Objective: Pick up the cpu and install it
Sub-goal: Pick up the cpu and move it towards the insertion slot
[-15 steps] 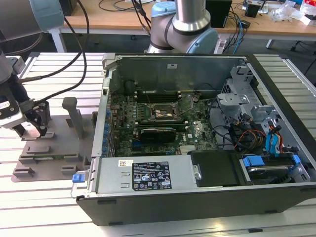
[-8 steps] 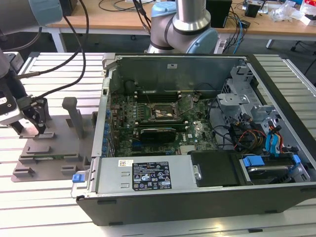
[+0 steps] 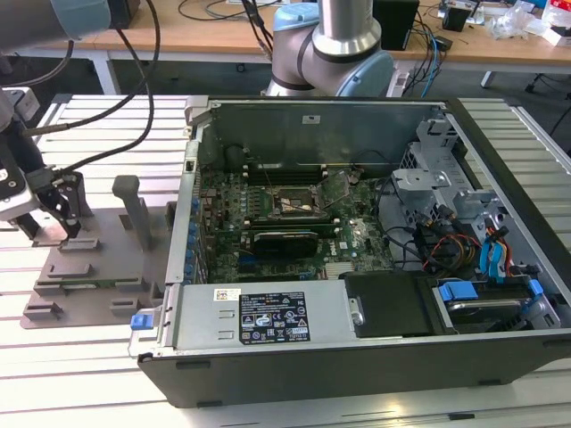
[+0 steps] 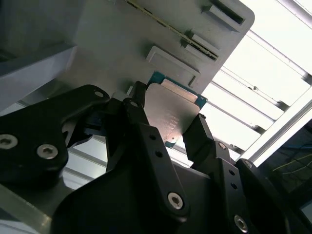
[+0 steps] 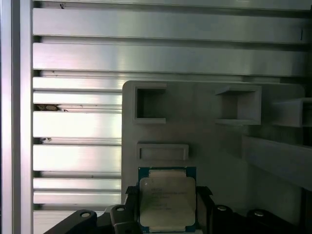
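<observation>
One pincer point(image 4: 170, 105) clenched on cpu point(image 4: 171, 119) edges at grey tray point(image 4: 122, 44); lid print unreadable.

Exterior view: high, set back, facing down over the open computer case point(image 3: 357, 223) and grey tray point(image 3: 98, 259). Both wrist views: close, looking along my fingers point(image 4: 146, 146) at the cpu point(image 5: 167, 202) and that tray, which all three share.
</observation>
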`<state>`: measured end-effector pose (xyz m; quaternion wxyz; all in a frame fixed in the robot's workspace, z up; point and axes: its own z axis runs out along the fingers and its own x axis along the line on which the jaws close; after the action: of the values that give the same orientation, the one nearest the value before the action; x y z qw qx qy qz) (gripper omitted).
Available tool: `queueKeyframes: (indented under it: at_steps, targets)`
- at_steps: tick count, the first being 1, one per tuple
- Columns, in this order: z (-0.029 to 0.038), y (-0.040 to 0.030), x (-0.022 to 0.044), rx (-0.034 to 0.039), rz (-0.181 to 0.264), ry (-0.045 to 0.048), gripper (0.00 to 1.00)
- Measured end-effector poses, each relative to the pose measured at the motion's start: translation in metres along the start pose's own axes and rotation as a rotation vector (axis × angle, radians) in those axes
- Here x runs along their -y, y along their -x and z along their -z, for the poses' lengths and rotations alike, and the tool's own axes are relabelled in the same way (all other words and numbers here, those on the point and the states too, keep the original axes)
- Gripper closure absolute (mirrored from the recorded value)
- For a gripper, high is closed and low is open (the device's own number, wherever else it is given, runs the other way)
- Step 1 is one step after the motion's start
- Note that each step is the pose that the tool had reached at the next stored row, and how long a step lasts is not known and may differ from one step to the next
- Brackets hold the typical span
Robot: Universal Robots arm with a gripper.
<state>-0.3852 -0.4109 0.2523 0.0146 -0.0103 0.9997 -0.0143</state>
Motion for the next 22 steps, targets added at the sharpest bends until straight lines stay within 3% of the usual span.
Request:
queueKeyframes:
  at_steps: [12,18,20,22]
  targets:
    - [0.0188,0.0005,0.0005,0.0,0.0,0.0,0.45]
    - [0.0241,0.0007,0.0007,0.0,0.0,0.0,0.45]
    - [0.0394,0.0011,0.0011,0.0,0.0,0.0,0.45]
    - [0.0449,0.0013,0.0013,0.0,0.0,0.0,0.45]
